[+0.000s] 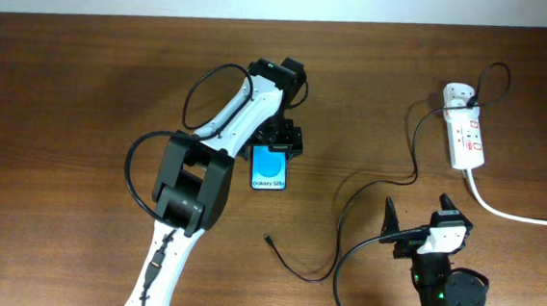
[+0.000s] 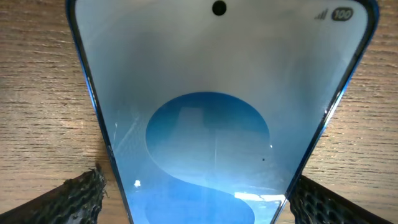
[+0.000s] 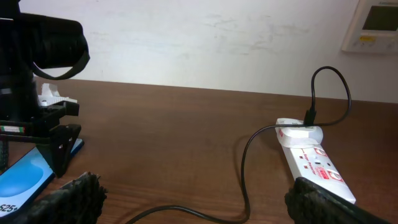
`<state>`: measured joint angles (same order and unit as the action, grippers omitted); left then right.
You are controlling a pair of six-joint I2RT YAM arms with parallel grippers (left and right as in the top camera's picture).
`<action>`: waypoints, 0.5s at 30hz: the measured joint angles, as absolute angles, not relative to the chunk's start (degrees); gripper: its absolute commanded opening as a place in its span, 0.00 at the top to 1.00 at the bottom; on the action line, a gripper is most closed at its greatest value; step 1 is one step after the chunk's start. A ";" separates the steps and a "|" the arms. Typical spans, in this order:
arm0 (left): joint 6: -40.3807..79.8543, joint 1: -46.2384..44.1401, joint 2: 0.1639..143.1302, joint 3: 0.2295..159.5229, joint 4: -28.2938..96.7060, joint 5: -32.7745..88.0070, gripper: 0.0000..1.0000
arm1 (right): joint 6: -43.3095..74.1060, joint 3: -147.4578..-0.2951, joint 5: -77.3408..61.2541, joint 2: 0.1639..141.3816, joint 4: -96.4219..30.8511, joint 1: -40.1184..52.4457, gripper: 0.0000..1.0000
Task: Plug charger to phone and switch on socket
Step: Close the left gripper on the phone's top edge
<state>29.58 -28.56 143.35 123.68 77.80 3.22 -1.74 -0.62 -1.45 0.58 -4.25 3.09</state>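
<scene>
The phone (image 1: 270,171) lies flat on the wooden table, screen up, with a blue oval on it. My left gripper (image 1: 279,139) is open and down over the phone's far end. In the left wrist view the phone (image 2: 205,124) fills the frame, with a finger of the left gripper (image 2: 199,208) on either side and a strip of wood showing by the left finger. The charger cable runs from the socket (image 1: 466,136) in a loop to its loose tip (image 1: 267,238) below the phone. My right gripper (image 1: 417,209) is open and empty; in its own view (image 3: 199,202) the cable (image 3: 245,168) lies between its fingers.
The socket's thick white cord (image 1: 511,214) trails off to the right edge. In the right wrist view the socket (image 3: 314,163) is at the right, the phone (image 3: 22,180) and left arm (image 3: 37,62) at the left, and a wall panel (image 3: 376,25) behind.
</scene>
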 measured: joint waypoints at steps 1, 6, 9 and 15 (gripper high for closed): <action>29.58 -28.56 143.37 123.66 77.67 3.25 0.03 | -1.69 -0.62 -1.45 0.58 -4.25 3.09 0.02; 29.56 -28.53 142.71 122.28 75.61 4.08 0.04 | -1.72 -0.62 -1.45 0.58 -4.25 3.09 0.02; 29.56 -28.53 142.61 122.06 75.48 4.05 0.04 | -1.67 -0.62 -1.43 0.58 -4.25 3.09 0.02; 29.36 -28.53 142.50 121.89 75.37 4.12 0.15 | -1.74 -0.62 -1.45 0.58 -4.25 3.09 0.02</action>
<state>29.36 -28.53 142.50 121.89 75.37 4.12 -1.74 -0.62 -1.45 0.58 -4.25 3.09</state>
